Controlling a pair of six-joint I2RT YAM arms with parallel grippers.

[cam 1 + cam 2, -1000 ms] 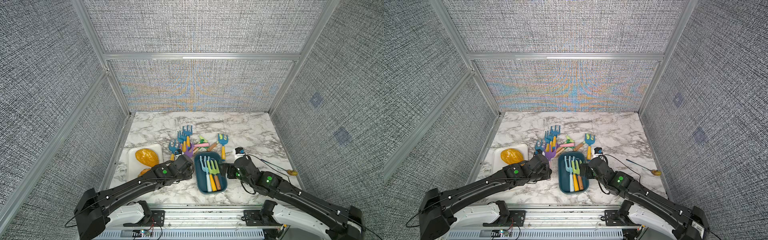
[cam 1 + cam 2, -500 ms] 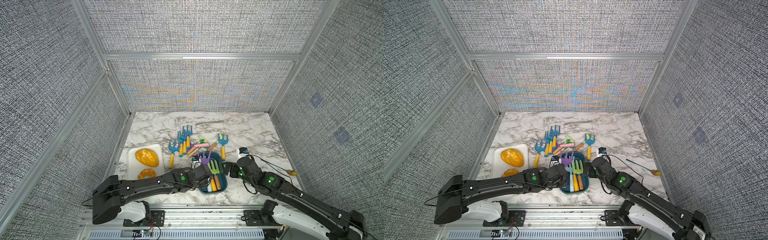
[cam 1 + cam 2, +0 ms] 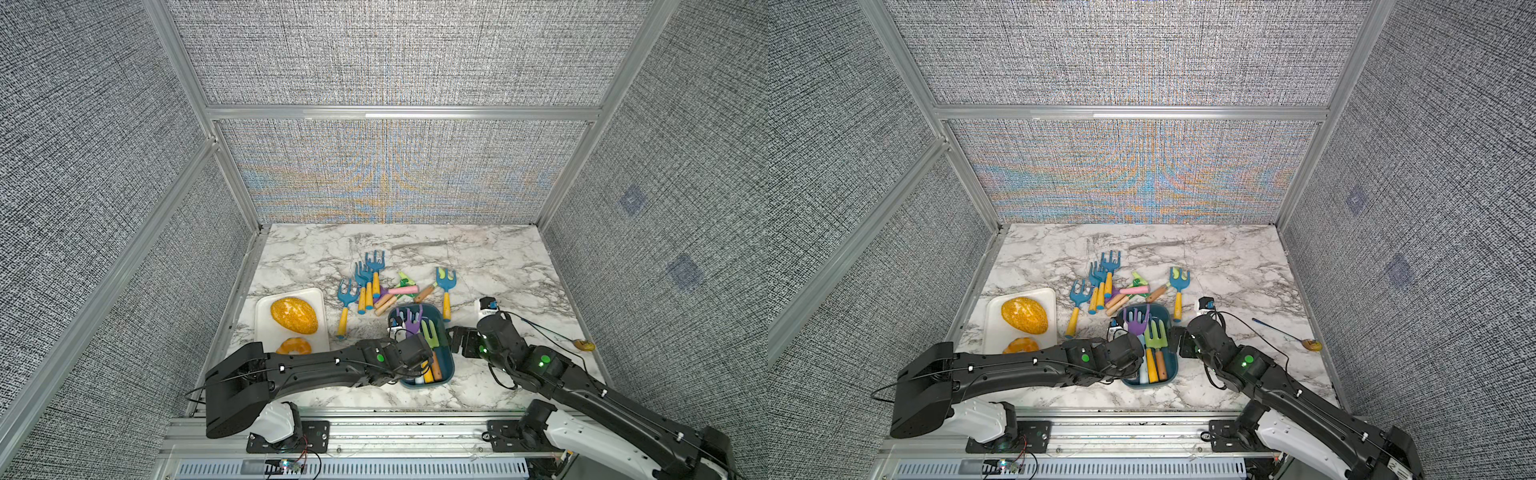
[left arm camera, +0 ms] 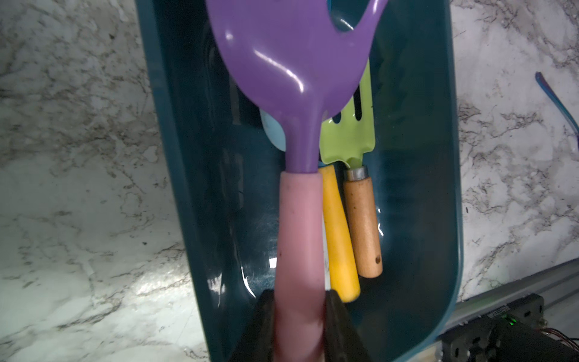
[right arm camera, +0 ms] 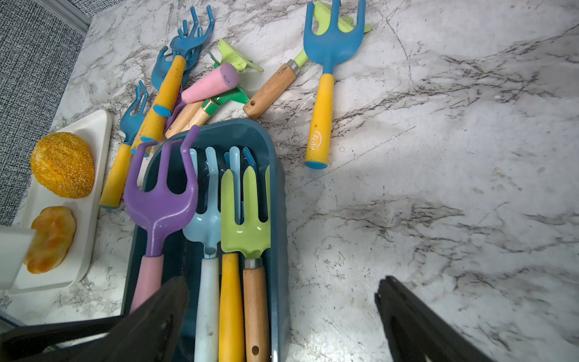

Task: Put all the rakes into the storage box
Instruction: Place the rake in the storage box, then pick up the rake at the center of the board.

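The left claw (image 4: 299, 301) is clamped on the pink handle of the purple rake (image 4: 288, 62), held lengthwise above the storage box (image 4: 413, 203), next to the rakes lying inside (image 5: 244, 225). It should lower the rake into the free strip with the tines inside the far rim, then let go. The right claw (image 5: 280, 283) gapes empty beside the box, over the worktop (image 5: 438, 156).

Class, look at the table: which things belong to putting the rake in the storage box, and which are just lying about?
Job in hand:
- purple rake
- left hand, shut on its pink handle
- storage box
- blue rakes on the table, probably next

Lying about:
- tray
- bread
- pastry
- spoon
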